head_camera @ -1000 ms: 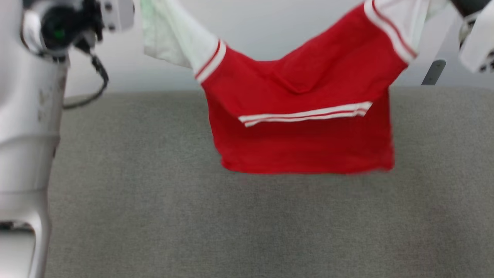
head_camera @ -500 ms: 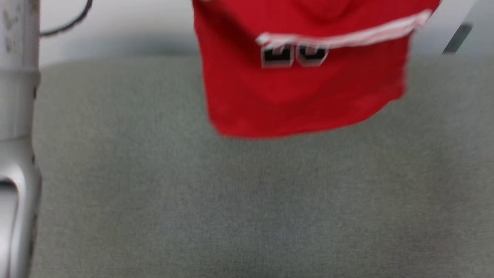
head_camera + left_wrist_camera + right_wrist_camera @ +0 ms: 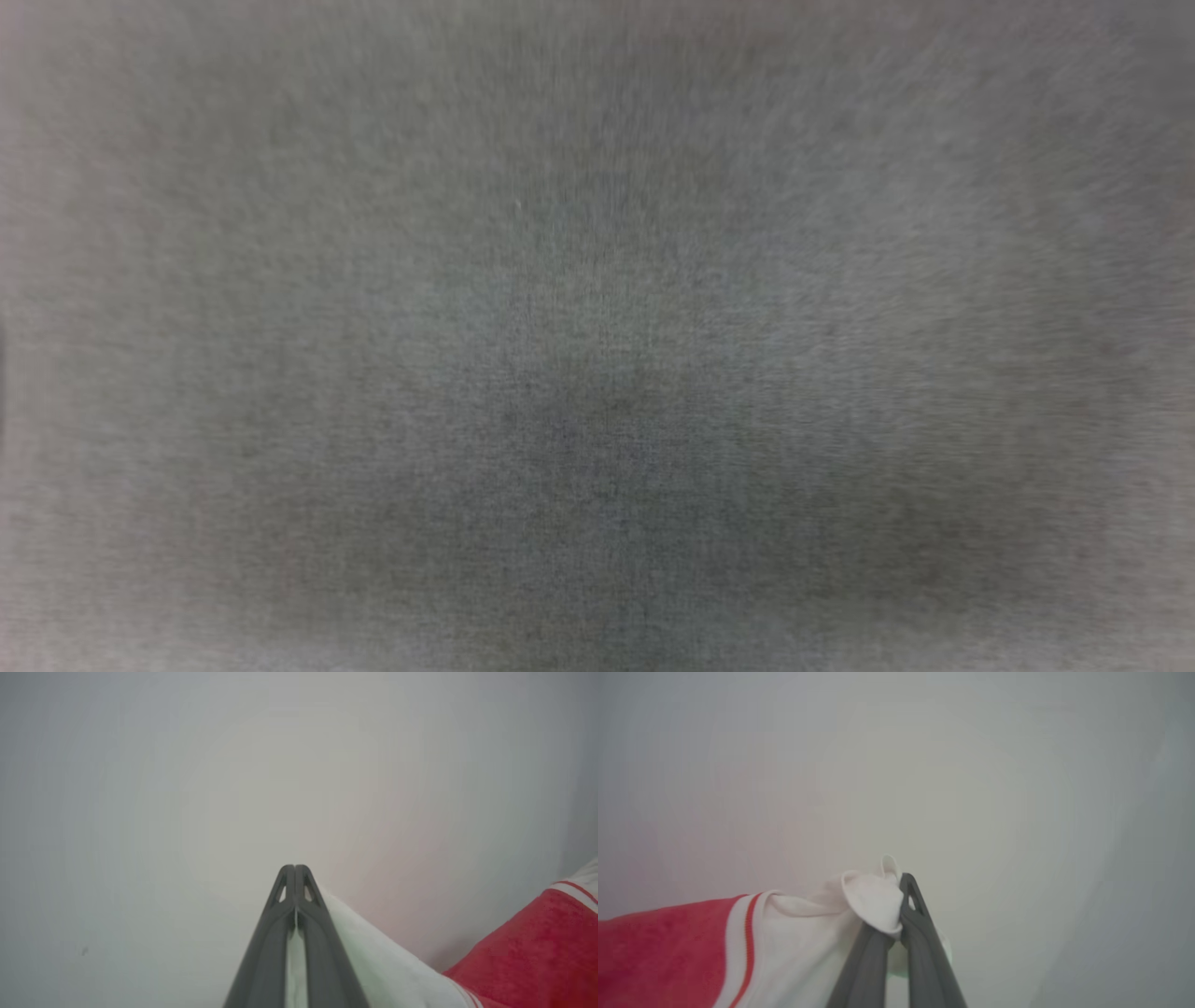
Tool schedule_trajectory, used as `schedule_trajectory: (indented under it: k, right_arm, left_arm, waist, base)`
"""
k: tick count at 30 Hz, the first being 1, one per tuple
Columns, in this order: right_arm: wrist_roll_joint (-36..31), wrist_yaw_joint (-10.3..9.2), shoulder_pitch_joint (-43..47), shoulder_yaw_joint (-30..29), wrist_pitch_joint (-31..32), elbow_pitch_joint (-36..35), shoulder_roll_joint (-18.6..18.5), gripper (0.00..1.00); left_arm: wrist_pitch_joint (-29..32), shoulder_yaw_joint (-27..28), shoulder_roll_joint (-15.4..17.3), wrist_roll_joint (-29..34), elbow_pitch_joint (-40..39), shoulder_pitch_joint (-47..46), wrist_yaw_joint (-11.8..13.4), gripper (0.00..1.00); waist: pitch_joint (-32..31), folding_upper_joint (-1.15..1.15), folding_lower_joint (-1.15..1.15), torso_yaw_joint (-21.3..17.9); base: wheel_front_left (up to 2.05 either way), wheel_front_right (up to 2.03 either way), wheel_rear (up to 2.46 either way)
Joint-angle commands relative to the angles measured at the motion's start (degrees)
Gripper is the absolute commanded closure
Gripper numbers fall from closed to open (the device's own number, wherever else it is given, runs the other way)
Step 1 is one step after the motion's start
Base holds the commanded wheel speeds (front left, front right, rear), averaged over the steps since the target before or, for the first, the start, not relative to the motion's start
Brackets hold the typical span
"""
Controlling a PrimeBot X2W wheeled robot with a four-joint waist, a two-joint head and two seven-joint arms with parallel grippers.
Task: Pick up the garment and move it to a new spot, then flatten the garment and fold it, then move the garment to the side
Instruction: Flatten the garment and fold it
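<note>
On garment (image 3: pixel 537 952) sleeves | left end effector (image 3: pixel 295 869), right end effector (image 3: pixel 902 881): clamped

Grey surface (image 3: pixel 597 373): smeared by blur — weave faint at the middle, edges impossible to make out.
Shirt (image 3: pixel 537 952): right of the left claw (image 3: pixel 295 870), its red body is cut off by the right and bottom edges.
White sleeve (image 3: pixel 373 947): its pinched edge is hidden between that claw's fingers.
Right claw (image 3: pixel 902 882): one fingertip buried under the bunched sleeve (image 3: pixel 873 900) — red cloth left of it runs off the edge.
</note>
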Motion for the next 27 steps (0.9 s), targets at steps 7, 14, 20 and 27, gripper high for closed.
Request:
schedule_trajectory:
  k: [7, 14, 20, 27]
  right_arm:
    - [-4.7, -0.06, 7.4, -5.6, -0.4, 4.1, 3.7, 1.00]
    - [-0.8, -0.06, 14.3, -3.6, 0.0, 11.3, 5.1, 1.00]
    - [9.6, -0.06, 19.6, 2.6, 3.7, 16.9, 4.2, 1.00]
    - [24.9, -0.06, 30.9, 16.7, 10.5, 10.8, -0.4, 1.00]
  left_arm:
    - [-5.2, -1.9, 0.0, -2.5, 7.9, 5.4, -1.0, 1.00]
    - [-1.7, -7.7, 0.6, -7.2, 8.7, 14.2, -1.1, 1.00]
    - [4.1, -13.3, 5.1, -12.9, 4.8, 23.7, -1.1, 1.00]
    - [6.7, -16.8, 12.1, -17.1, -2.7, 35.5, -1.1, 1.00]
  waist:
    - [12.0, 0.00, 0.00, 4.2]
    - [6.3, 0.00, 0.00, 4.6]
    - [-1.6, 0.00, 0.00, 4.1]
    - [-11.5, 0.00, 0.00, 3.5]
  base:
    - [0.00, 0.00, 0.00]
    - [0.00, 0.00, 0.00]
    - [0.00, 0.00, 0.00]
    - [0.00, 0.00, 0.00]
